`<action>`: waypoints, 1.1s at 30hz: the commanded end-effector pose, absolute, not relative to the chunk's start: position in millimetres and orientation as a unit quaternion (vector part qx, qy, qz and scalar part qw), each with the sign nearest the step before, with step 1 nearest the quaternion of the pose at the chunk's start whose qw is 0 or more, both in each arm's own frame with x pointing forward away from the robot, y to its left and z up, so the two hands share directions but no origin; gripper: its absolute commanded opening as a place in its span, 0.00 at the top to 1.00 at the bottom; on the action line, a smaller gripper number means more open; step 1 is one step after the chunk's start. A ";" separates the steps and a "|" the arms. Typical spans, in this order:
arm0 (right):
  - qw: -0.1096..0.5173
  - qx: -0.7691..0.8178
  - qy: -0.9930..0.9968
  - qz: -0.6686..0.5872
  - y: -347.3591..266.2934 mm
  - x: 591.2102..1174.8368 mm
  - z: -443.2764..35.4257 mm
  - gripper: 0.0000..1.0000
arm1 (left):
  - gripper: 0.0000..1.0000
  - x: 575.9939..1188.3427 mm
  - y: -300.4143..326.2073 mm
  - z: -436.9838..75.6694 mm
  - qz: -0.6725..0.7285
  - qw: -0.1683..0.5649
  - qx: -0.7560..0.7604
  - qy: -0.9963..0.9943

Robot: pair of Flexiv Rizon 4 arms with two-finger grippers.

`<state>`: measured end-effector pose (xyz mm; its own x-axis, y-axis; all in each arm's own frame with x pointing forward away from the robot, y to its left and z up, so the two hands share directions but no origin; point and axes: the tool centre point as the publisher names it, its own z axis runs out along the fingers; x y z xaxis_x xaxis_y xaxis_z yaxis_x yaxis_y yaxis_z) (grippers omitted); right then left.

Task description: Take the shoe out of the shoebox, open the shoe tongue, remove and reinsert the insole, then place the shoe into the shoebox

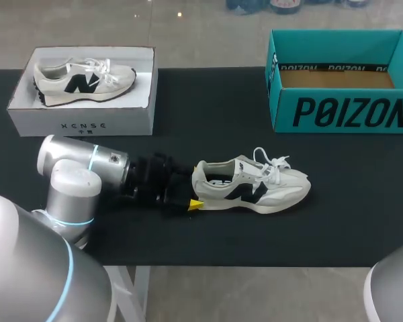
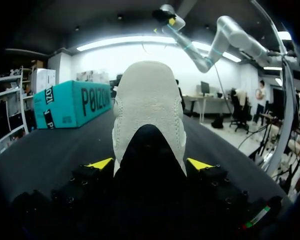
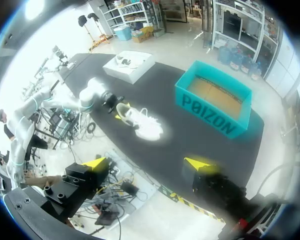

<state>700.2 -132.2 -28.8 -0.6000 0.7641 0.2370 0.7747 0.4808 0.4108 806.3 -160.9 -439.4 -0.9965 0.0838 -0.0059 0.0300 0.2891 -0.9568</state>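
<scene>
A white and grey sneaker (image 1: 255, 188) with a black logo and loose white laces stands upright on the black table (image 1: 208, 107), toe to the right. My left gripper (image 1: 193, 191) is at its heel, one yellow fingertip (image 1: 195, 204) showing at the near side. In the left wrist view the heel (image 2: 149, 105) stands between the two yellow tips of the left gripper (image 2: 149, 164), which sit close beside it with thin gaps, open. The right gripper (image 3: 147, 162) hangs open high above the table, holding nothing, far from the sneaker (image 3: 140, 120). The open teal shoebox (image 1: 342, 111) is at the back right.
A white box (image 1: 80, 121) holding a second, similar sneaker (image 1: 84, 79) sits at the back left. The teal shoebox (image 2: 72, 102) lies ahead of the left gripper, off to one side. My right arm (image 2: 225, 35) rises overhead.
</scene>
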 end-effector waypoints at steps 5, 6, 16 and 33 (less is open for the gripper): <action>0.013 -0.447 -0.861 -0.242 -132.3 702.9 -27.1 0.00 | 1.00 806.4 -163.0 -444.0 0.595 0.024 -0.036 -0.802; 0.013 -0.447 -0.861 -0.242 -132.3 702.9 -27.1 0.00 | 1.00 806.4 -163.0 -444.0 0.595 0.024 -0.036 -0.802; 0.013 -0.447 -0.861 -0.242 -132.3 702.9 -27.1 0.00 | 1.00 806.4 -163.0 -444.0 0.595 0.024 -0.036 -0.802; -0.001 -0.520 -0.840 -0.155 -60.4 699.0 -40.6 0.00 | 1.00 806.4 -163.0 -444.0 0.595 0.024 -0.036 -0.802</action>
